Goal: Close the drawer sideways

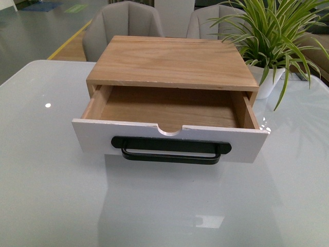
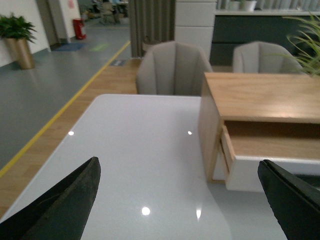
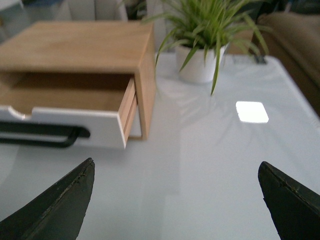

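Drawer sitting pulled out of wood box on white table. Left gripper hovering off drawer's left side, fingers spread wide, holding nothing. Right gripper hovering off right side, likewise spread, apart from drawer.

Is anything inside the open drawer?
The drawer shows only its bare wooden floor; nothing lies in the visible part. Its rear runs under the wooden case, and the white front hides a near strip.
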Available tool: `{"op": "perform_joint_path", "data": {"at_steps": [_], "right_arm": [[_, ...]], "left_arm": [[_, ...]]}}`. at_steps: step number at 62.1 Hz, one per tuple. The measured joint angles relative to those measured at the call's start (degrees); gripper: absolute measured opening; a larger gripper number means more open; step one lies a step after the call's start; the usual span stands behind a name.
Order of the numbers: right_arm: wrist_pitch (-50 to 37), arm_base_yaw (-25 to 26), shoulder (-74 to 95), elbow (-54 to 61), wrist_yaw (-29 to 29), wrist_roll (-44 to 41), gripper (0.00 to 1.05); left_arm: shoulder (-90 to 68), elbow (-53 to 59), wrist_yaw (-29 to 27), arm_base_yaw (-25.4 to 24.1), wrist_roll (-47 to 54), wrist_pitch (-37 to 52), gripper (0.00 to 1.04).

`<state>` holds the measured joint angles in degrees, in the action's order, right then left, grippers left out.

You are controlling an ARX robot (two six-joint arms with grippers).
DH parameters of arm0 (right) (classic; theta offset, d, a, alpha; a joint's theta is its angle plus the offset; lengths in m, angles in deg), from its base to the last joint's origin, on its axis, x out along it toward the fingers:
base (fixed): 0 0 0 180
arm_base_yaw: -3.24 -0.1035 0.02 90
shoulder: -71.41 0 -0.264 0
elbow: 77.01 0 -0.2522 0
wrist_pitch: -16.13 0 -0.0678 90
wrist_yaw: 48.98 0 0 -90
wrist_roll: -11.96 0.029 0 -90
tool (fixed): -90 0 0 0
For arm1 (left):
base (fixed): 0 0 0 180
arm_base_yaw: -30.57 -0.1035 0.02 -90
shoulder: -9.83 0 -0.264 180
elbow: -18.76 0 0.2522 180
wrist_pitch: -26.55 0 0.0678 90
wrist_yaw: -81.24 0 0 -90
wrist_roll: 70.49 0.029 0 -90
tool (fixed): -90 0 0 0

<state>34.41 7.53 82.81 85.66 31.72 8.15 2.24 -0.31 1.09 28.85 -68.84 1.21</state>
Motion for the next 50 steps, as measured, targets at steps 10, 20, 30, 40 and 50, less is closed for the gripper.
{"op": "perform_joint_path", "data": {"at_steps": [10, 20, 30, 40, 50], "right_arm": [[-13.20, 2.54, 16.15, -1.99, -6.14, -9.53, 0.96], [-26.12, 2.08, 37.44, -6.60, -9.68, -24.24, 0.96], [-31.36, -0.33, 53.44, -11.08, -10.82, -35.87, 0.96], [-32.48, -5.97, 64.41, -14.38, -10.86, -46.73, 0.96], [-32.44, -10.78, 71.65, -17.27, -10.60, -55.67, 0.96]], "left_arm": [[-16.33, -0.63, 2.69, 2.54, 3.76, 8.59, 0.96], [-40.59, -3.02, 6.82, 5.35, 11.67, 30.88, 0.96], [-60.17, -7.26, 9.79, 8.07, 18.91, 42.56, 0.96], [-70.38, -10.27, 15.06, 9.88, 25.55, 47.74, 0.96], [-76.46, -12.09, 18.34, 11.93, 32.00, 49.57, 0.96]]}}
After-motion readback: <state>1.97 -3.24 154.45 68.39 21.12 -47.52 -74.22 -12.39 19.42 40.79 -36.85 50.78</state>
